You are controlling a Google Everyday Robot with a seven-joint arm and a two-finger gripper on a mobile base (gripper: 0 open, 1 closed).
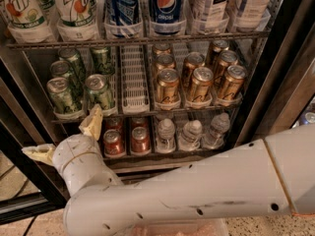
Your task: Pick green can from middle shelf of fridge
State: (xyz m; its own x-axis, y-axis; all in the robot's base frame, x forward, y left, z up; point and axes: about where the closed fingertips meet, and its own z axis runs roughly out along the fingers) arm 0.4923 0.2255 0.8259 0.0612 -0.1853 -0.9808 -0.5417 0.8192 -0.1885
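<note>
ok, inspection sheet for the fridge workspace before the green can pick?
Surface: grey wire middle shelf with white slotted plastic lanes.
Job's things: green-and-white aluminium cans, upright, in the shelf's left lanes.
Clutter: gold-amber cans to the right on the same shelf; red cans and small water bottles on the rack below; tall soda bottles above.
Grippers: white two-finger gripper just below the front green cans, jaws open, holding nothing.
Cables: thin dark cable on the floor at the lower left.
Surroundings: dark door frame of the fridge; white robot arm across the foreground; speckled floor.
</note>
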